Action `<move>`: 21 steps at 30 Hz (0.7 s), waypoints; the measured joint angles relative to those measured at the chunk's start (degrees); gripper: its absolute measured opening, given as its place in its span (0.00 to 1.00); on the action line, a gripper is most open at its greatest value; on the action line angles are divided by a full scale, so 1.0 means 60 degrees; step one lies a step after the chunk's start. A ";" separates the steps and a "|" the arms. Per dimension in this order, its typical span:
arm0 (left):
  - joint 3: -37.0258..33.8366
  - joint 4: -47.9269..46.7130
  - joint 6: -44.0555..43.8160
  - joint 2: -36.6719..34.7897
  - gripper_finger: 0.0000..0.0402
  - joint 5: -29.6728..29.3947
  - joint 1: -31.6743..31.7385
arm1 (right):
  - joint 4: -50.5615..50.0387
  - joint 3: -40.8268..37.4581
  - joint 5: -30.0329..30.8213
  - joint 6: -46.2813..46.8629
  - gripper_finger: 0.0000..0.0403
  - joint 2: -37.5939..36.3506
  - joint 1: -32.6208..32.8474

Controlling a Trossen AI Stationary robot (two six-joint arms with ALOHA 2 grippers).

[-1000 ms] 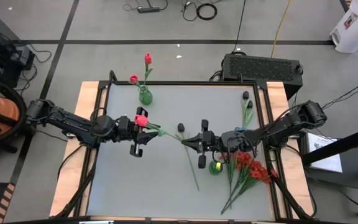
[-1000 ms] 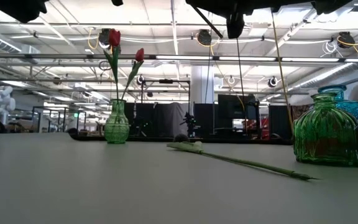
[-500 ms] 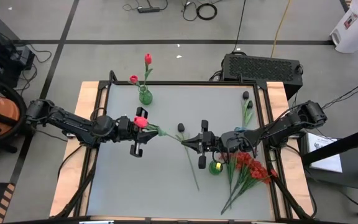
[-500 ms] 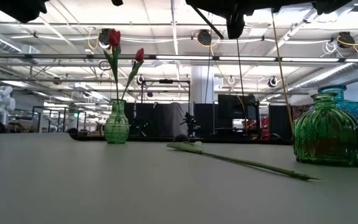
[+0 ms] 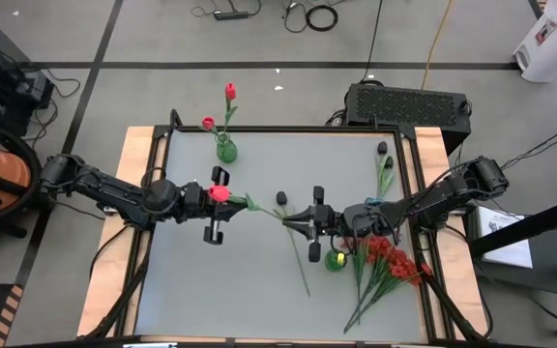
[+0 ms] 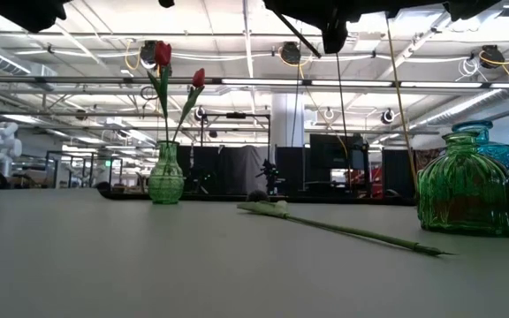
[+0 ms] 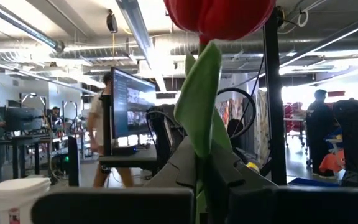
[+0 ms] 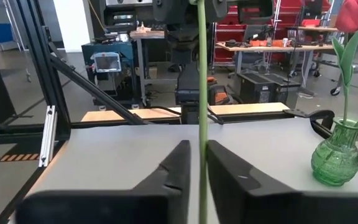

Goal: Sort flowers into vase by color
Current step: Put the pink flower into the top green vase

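Note:
A red tulip with a red bud (image 5: 219, 192) (image 7: 219, 15) and a green stem (image 5: 259, 208) (image 8: 201, 74) spans the gap between both grippers above mid-table. My left gripper (image 5: 240, 203) (image 7: 211, 202) is shut on its bud end. My right gripper (image 5: 291, 220) (image 8: 198, 180) is just opening around the stem farther down. A black tulip (image 5: 281, 198) (image 6: 343, 230) lies flat on the table. A slim green vase (image 5: 225, 148) (image 6: 165, 174) stands at the far edge with two red tulips in it. The red blossom bunch (image 5: 395, 261) lies near the right edge. My left gripper pinches the tulip's stem just below the leaf (image 7: 199, 186), its fingers coming level from the table's left. The bud leans back above the fingers, and the flower is lifted clear of the table. My right gripper has the lower stem (image 8: 201, 155) between its two slightly parted fingers (image 8: 179, 168), coming level from the table's right. The fingers lie along the stem, which runs on toward the left gripper, clear of the table.
A wide green vase (image 5: 336, 259) (image 6: 467, 185) stands by the right gripper, with a blue vase (image 6: 493, 141) behind it. Two black tulip buds (image 5: 385, 155) show near the far right corner. Bare grey table (image 5: 220, 290) lies at the near left.

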 joint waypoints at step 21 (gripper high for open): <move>0.0000 -0.3550 0.0580 -0.2671 0.01 -0.0756 -0.0080 | -0.0011 0.0000 -0.0004 0.0034 0.45 0.0000 0.0007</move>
